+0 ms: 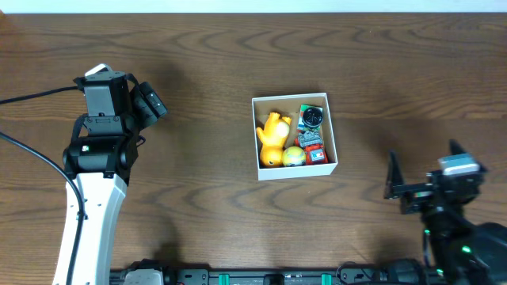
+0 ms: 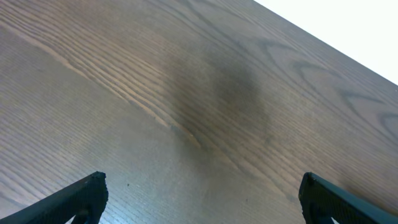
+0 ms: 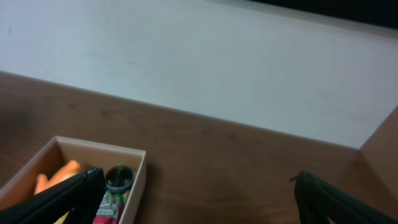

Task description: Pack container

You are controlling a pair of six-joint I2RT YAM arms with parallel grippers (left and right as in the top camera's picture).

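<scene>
The container (image 1: 333, 134), a square white-walled box with a brown inside, sits at the table's middle. It holds a yellow duck toy (image 1: 273, 131), a yellow-green ball (image 1: 294, 156), a dark round piece (image 1: 313, 117) and a red and grey toy (image 1: 314, 147). My left gripper (image 1: 150, 101) is far to the container's left, open and empty over bare wood (image 2: 202, 199). My right gripper (image 1: 424, 165) is open and empty to the container's lower right. In the right wrist view the gripper (image 3: 199, 199) sits to the right of the container's corner (image 3: 135, 177).
The dark wooden table (image 1: 206, 71) surrounds the container. A pale wall (image 3: 205, 68) runs along the table's far edge. A black cable (image 1: 32, 96) trails from the left arm at the left side.
</scene>
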